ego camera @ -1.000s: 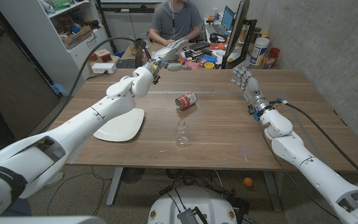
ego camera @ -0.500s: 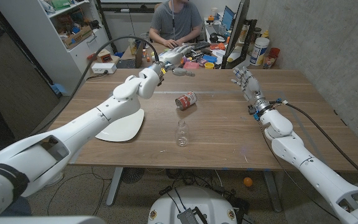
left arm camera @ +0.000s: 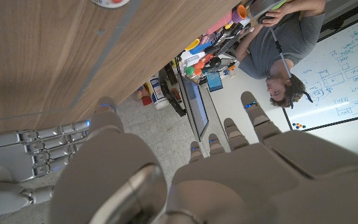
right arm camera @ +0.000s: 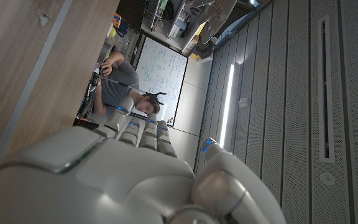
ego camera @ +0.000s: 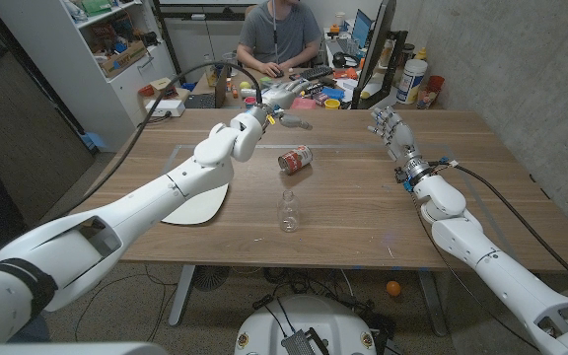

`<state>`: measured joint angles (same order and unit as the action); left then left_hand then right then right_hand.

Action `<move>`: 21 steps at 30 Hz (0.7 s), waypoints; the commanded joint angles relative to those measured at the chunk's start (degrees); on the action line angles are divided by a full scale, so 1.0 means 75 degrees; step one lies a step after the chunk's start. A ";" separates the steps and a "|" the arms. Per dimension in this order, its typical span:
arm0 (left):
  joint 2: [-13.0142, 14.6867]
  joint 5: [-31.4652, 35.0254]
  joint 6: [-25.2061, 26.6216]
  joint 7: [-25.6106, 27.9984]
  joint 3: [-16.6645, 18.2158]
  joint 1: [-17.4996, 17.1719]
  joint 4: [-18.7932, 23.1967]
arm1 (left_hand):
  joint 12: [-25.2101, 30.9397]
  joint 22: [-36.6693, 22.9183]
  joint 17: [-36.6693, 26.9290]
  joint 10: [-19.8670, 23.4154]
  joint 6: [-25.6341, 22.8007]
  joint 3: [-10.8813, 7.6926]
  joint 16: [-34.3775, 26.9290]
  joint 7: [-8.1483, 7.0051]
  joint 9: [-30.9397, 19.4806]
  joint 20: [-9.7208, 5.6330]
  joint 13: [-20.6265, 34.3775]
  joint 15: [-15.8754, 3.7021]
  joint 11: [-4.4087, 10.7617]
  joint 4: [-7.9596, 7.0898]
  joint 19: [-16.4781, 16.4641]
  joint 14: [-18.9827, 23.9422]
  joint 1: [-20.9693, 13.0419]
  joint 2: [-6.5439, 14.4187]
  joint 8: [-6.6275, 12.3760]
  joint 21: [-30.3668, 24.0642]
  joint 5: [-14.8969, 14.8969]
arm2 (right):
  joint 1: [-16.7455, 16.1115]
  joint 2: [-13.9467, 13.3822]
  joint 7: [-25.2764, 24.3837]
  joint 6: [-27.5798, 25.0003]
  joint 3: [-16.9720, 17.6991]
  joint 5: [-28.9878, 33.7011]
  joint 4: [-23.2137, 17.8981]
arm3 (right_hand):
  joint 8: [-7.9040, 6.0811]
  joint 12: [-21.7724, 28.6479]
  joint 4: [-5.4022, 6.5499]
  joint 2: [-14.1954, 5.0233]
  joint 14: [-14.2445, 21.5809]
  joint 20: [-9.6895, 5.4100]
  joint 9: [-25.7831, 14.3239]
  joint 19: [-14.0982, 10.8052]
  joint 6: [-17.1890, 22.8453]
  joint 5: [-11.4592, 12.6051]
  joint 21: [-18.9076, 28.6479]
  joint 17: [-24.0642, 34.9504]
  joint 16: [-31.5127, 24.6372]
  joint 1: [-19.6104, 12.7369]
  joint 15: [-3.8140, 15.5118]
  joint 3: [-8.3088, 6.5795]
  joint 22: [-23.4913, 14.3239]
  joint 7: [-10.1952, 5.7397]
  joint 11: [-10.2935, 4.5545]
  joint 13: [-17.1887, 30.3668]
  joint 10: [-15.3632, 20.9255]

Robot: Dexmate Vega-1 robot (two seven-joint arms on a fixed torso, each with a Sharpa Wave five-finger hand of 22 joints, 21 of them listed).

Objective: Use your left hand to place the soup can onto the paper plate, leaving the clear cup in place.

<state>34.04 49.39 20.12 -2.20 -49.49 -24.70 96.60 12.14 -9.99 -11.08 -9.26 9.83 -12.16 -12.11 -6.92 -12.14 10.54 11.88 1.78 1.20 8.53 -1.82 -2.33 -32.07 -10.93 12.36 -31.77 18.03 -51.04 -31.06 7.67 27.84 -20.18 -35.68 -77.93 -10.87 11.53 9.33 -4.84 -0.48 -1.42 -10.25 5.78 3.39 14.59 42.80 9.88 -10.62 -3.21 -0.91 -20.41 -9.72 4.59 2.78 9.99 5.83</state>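
your left hand hovers empty, fingers spread, near the top centre of the frame, beyond the soup can lying on its side mid-worktop. bring it down over the can's side, clear of the clear cup just below. the paper plate waits left of centre.

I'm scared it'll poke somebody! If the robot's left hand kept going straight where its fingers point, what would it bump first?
Probably the clutter at the table's far edge, with a person behind. The left hand is open above the table, already beyond the soup can. Depth is hard to judge.
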 commanded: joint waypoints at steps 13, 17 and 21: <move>-0.0452 0.0521 0.0724 -0.0527 -0.0529 -0.0082 -0.0274 | -0.0012 -0.0038 -0.0042 -0.0181 0.1435 0.0286 0.0009 0.0189 -0.0050 0.0035 0.0044 0.0085 -0.0196 0.0005 -0.0073 -0.0011 0.0019 0.0043 -0.0052 0.0119 0.0093 | -0.0165 -0.0090 0.0088 0.0101 0.0086 -0.0091 -0.0084 | 0.0006 0.0026 -0.0018 -0.0477 0.0051 0.0006 -0.0018 -0.0083 0.0045 -0.0018 -0.0053 0.0007 -0.0008 0.0012 -0.0034 -0.0066 -0.0047 -0.0001 -0.0017 0.0021 0.0085; -0.0473 0.0379 0.0730 -0.0606 -0.0519 -0.0070 -0.0307 | -0.0002 -0.0038 -0.0044 -0.0165 0.1421 0.0313 0.0018 0.0200 -0.0053 0.0033 0.0046 0.0104 -0.0225 0.0003 -0.0071 -0.0030 0.0016 0.0049 -0.0042 0.0133 0.0100 | -0.0201 -0.0112 0.0078 0.0084 0.0101 -0.0106 -0.0120 | 0.0006 0.0022 -0.0018 -0.0473 0.0059 0.0011 -0.0018 -0.0092 0.0049 -0.0020 -0.0068 0.0007 -0.0005 0.0014 -0.0021 -0.0067 -0.0047 -0.0016 -0.0021 0.0021 0.0084; -0.0479 0.0335 0.0780 -0.0640 -0.0549 -0.0061 -0.0364 | 0.0002 -0.0040 -0.0046 -0.0163 0.1383 0.0342 0.0025 0.0207 -0.0056 0.0037 0.0049 0.0119 -0.0231 0.0001 -0.0067 -0.0042 0.0007 0.0060 -0.0021 0.0150 0.0110 | -0.0229 -0.0135 0.0074 0.0068 0.0107 -0.0105 -0.0143 | 0.0004 0.0020 -0.0020 -0.0470 0.0062 0.0013 -0.0019 -0.0102 0.0058 -0.0021 -0.0080 0.0006 -0.0001 0.0014 -0.0033 -0.0068 -0.0048 -0.0012 -0.0012 0.0021 0.0086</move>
<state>31.18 53.08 25.24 -5.43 -52.90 -25.42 95.00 12.14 -9.99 -11.35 -9.98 9.93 -9.79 -12.10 -5.82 -12.40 10.86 12.14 2.10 -0.12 8.46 -2.15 -2.66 -32.07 -10.92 11.95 -30.71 18.25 -52.19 -31.68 8.19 28.39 -19.61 -36.30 -78.55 -10.87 11.53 9.33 -4.84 -0.50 -1.34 -10.25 5.05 3.59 14.59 42.36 9.88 -10.62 -3.21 -0.91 -20.41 -10.02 4.40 2.56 9.99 6.04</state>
